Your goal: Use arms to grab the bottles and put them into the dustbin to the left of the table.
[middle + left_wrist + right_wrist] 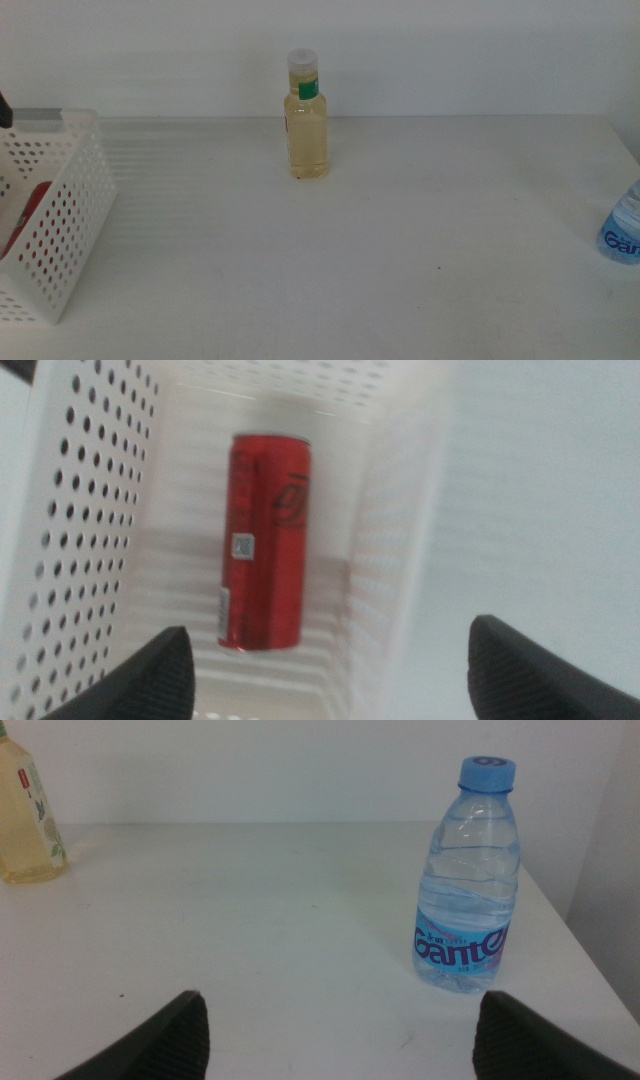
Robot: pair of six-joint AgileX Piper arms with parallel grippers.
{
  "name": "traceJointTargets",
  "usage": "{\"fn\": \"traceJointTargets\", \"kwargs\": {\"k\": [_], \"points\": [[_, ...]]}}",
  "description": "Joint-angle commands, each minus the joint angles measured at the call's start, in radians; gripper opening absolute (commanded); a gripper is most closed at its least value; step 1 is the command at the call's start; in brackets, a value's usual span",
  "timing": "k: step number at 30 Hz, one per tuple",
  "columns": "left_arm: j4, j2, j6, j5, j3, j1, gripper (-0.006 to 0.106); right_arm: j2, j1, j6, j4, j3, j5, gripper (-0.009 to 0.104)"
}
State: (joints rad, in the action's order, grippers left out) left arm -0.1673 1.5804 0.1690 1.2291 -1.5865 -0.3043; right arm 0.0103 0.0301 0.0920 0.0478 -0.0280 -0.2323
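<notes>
While the left pincer [325,660] hangs spread wide above the white perforated plastic basket [70,530], red soda can [265,540] lying inside it, right pincer [340,1030] spread empty near the upright blue-capped clear water bottle [468,880], yellowish clear bottle [306,120] upright mid white bench [400,240]

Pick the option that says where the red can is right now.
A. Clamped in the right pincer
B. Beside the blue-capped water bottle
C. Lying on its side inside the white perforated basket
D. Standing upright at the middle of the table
C. The left wrist view looks down into the white basket, where the red can lies on its side on the floor, below the open left pincer.
</notes>
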Motion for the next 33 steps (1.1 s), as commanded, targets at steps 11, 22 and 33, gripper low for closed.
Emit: {"fn": "traceJointTargets", "kwargs": {"k": [11,22,33], "points": [[-0.006,-0.484,-0.015,-0.399,0.359,0.258,0.090,0.027,-0.007,-0.011,0.010,0.007,0.070,0.075],[0.039,-0.807,-0.047,-0.829,0.764,0.544,0.090,0.027,-0.007,-0.011,0.010,0.007,0.070,0.075],[0.063,-0.920,-0.088,-0.987,0.965,0.665,0.090,0.027,-0.007,-0.011,0.010,0.007,0.070,0.075]]}}
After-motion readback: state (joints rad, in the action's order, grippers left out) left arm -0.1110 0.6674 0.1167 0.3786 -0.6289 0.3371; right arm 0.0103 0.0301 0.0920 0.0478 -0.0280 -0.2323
